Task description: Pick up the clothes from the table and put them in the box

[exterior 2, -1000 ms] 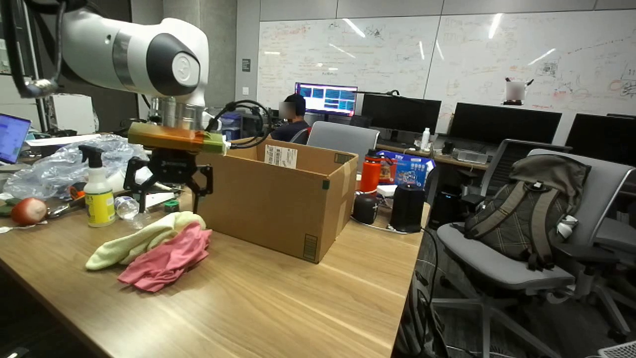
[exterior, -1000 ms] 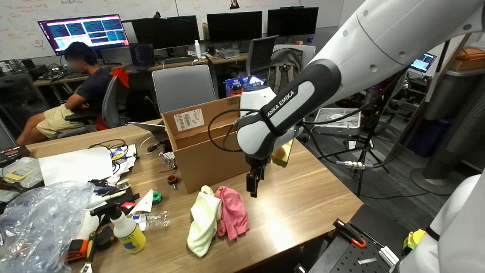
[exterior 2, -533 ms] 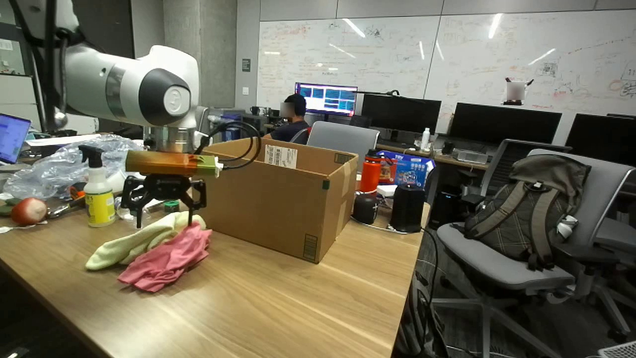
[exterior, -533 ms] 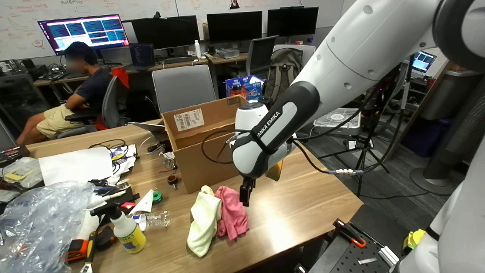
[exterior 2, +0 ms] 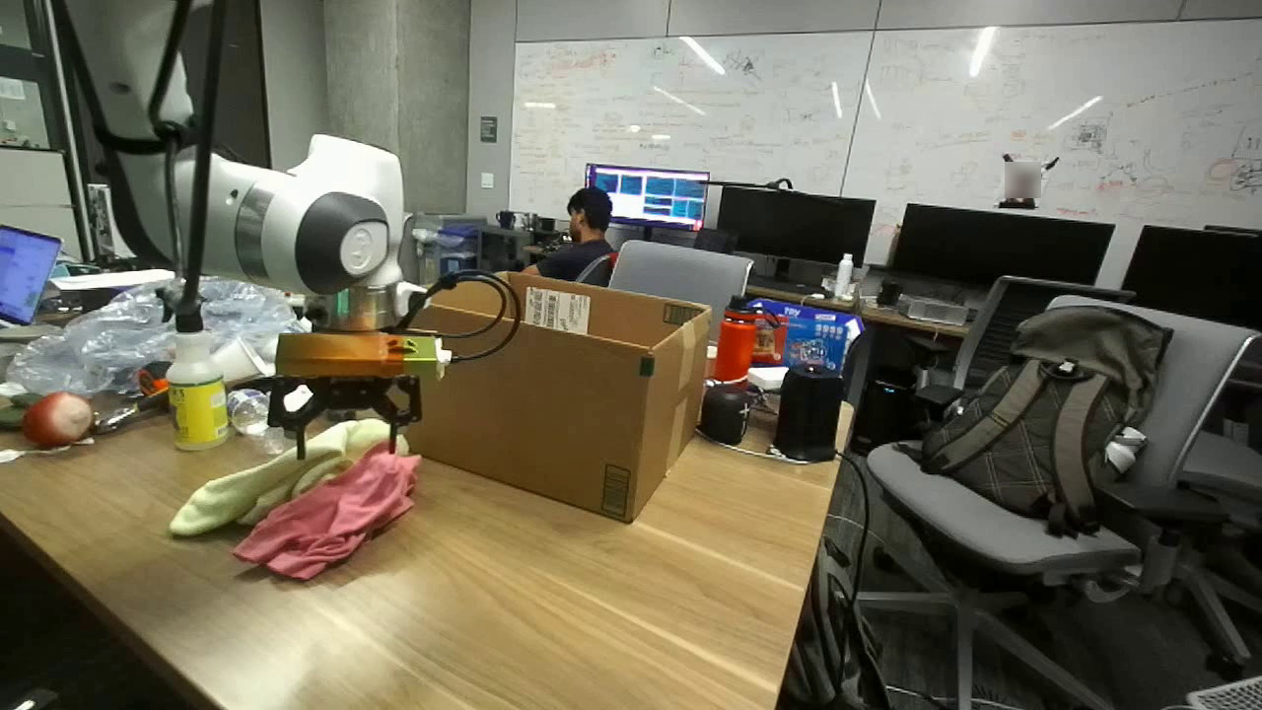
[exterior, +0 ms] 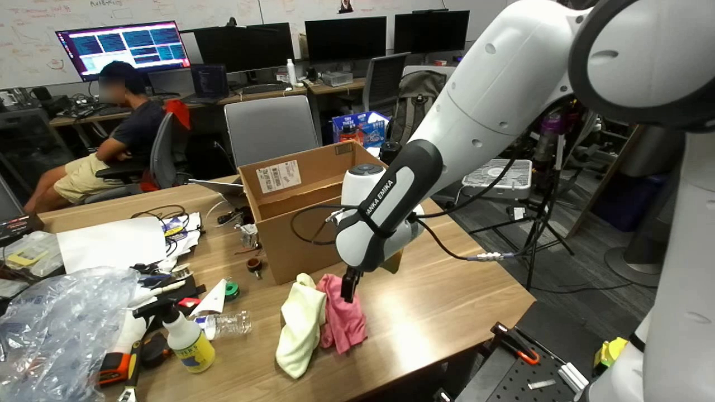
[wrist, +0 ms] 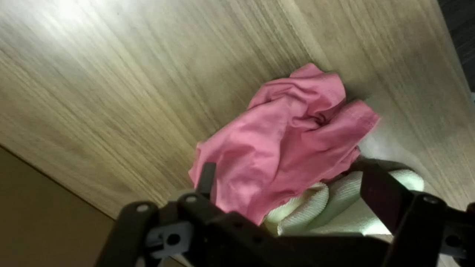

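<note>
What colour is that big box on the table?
Brown, with a white label; the box shows best in an exterior view.

Arm [exterior: 480, 106] glossy white, black cover [exterior: 427, 156], white lettering [exterior: 381, 197] reads "ANKA EMIKA" where visible. Looped black cable [exterior 2: 516, 308] near a silver ring [exterior 2: 367, 308]. Orange-green block [exterior 2: 340, 355] under that, then angular black gripper [exterior 2: 347, 452] with round grey screws [wrist: 142, 207].

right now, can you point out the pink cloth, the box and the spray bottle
pink cloth [wrist: 276, 139]: wrist view, on its creased middle
box [exterior 2: 542, 406]: an exterior view, on its long outer wall
spray bottle [exterior 2: 198, 407]: an exterior view, on its yellow label
</note>
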